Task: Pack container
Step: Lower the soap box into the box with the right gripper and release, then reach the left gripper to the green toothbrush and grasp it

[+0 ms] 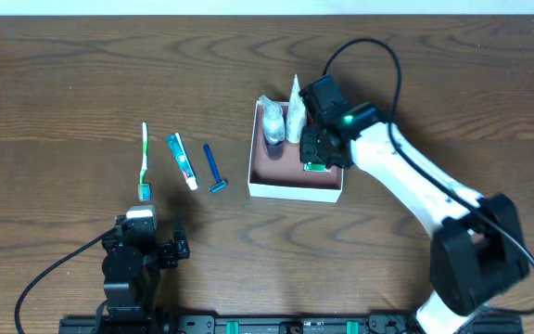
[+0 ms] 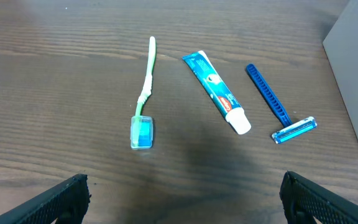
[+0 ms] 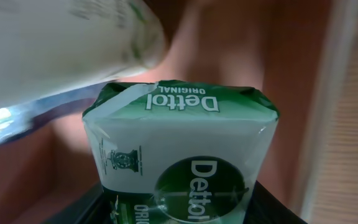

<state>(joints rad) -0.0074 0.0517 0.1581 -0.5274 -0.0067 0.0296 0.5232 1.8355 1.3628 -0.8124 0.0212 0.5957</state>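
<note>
Left claw (image 2: pixel 185 180): opened wide, empty.
Toothbrush (image 2: pixel 146 78), toothpaste (image 2: pixel 216 93), razor (image 2: pixel 267 93): not yet packed.
Container (image 1: pixel 295 191): placed right of the razor.
Right claw (image 1: pixel 320 153): letting go of soap bar (image 3: pixel 179 149) inside container.
Risk: leaning tube (image 1: pixel 294 108) may be toppled by the soap.

Robot lab bench: wood-grain table (image 1: pixel 54 65), trailing cables (image 1: pixel 369 40).

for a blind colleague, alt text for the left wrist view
A green-and-white toothbrush, a blue toothpaste tube and a blue razor lie in a row on the wooden table. A wall of the container shows at right; the left gripper's open jaws frame the bottom corners.
</note>
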